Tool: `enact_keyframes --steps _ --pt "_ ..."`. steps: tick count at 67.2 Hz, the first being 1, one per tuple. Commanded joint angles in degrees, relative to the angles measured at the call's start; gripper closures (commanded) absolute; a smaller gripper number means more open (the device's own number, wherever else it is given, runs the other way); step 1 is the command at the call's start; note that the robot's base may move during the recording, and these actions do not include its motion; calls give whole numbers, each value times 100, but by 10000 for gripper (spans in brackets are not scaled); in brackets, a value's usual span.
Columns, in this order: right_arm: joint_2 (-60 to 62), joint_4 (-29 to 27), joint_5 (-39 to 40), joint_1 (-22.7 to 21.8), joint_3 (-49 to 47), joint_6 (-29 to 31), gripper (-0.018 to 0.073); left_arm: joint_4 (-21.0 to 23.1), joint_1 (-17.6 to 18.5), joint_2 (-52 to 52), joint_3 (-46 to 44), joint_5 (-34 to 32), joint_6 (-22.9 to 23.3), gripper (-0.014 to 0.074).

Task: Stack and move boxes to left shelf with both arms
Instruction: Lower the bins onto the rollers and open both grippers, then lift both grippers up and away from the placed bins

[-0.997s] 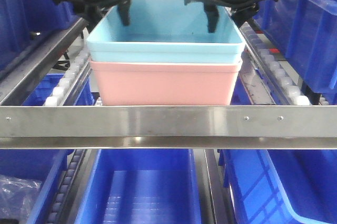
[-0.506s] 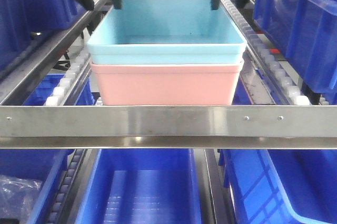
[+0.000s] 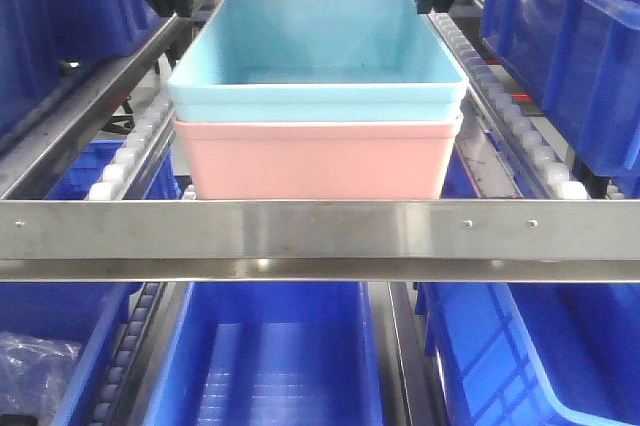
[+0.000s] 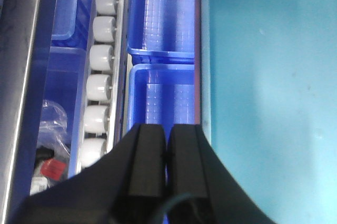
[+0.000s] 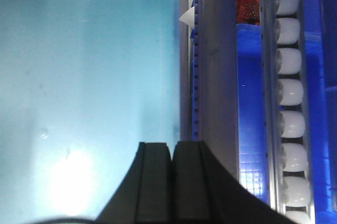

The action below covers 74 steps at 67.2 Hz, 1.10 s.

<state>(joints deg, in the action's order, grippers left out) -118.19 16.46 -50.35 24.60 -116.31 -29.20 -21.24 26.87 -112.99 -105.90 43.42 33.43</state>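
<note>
The sky-blue tub (image 3: 318, 56) sits nested in the pink tub (image 3: 315, 159) on the middle shelf (image 3: 320, 230) between its roller rails, both grippers, left gripper (image 4: 166, 145) and right gripper (image 5: 172, 155), pressed together, empty; a sideways brush might nudge the stack askew.

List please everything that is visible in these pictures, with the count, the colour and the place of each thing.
light blue box: 1, sky blue, nested on top of the pink one
pink box: 1, salmon, under it, between the roller rails
shelf front bar: 1, steel, across the front view
white rollers: two rows, along both side rails
storage bins: several, dark blue, below and at both sides
left gripper: 1, black, shut, empty
right gripper: 1, black, shut, empty
</note>
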Motion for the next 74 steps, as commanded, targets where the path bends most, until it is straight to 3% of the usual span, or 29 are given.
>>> enact_keyframes --steps 1,15,31,47,59,74 --pt "451 220 250 149 -198 85 511 -52 -14 607 -109 -388 13 600" --pt "954 396 955 564 259 111 511 -191 -54 1382 959 -1059 13 597" --pt "2078 612 2441 659 1991 111 511 -191 -102 2618 2799 -2768 13 598" --pt "3304 815 3969 659 3860 111 511 -191 -102 3205 3471 -3077 13 597" --pt "4059 1148 4590 654 4960 111 511 -191 -102 3605 4000 -3844 13 597" --pt "5023 1168 5402 654 6137 111 511 -201 -102 4439 5007 -4876 13 597"
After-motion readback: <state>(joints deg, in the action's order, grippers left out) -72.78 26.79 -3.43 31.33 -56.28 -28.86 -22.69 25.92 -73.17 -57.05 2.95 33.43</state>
